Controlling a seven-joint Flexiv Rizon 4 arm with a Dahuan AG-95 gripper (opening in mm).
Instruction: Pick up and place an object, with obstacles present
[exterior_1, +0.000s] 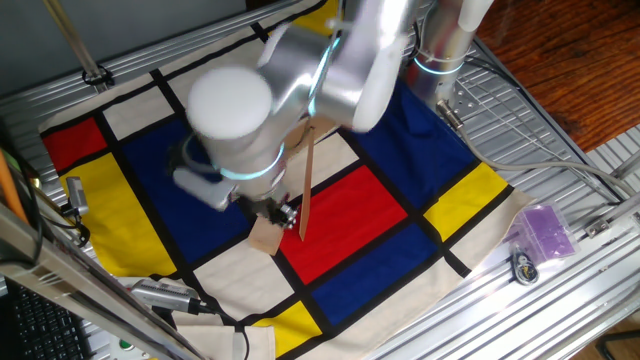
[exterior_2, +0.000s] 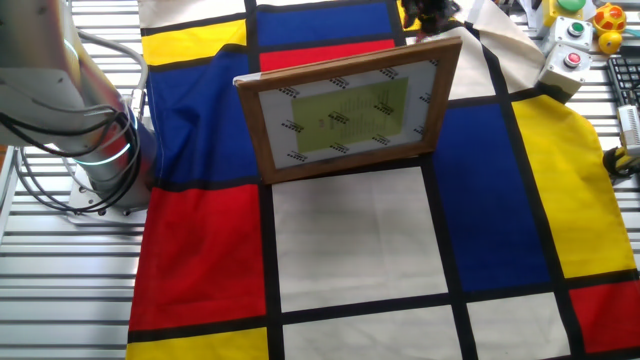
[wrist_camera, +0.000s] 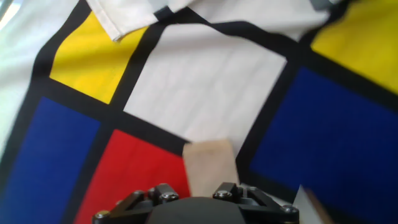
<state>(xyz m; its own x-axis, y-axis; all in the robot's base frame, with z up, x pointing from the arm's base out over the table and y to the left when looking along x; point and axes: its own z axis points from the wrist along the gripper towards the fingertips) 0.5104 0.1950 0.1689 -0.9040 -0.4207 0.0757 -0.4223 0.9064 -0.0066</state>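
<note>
Surface (exterior_1: 560, 300): ribbed metal, carrying a colour-block cloth (exterior_1: 350, 215); on the cloth, an upright framed wooden panel (exterior_2: 350, 110) near centre and a small tan block (exterior_1: 266, 236) at 7 o'clock; purple bag (exterior_1: 545, 232) at 4 o'clock.

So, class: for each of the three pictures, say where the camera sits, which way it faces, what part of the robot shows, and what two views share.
One fixed view: high, looks down over the arm at the checked cloth; wooden panel edge-on, small tan block beside it.
The other fixed view: the opposite side, faces the panel's front; robot base at left.
Hand view: on the hand, looks down at the block; only the gripper mount shows.
Shared: both fixed views show the panel and cloth.
</note>
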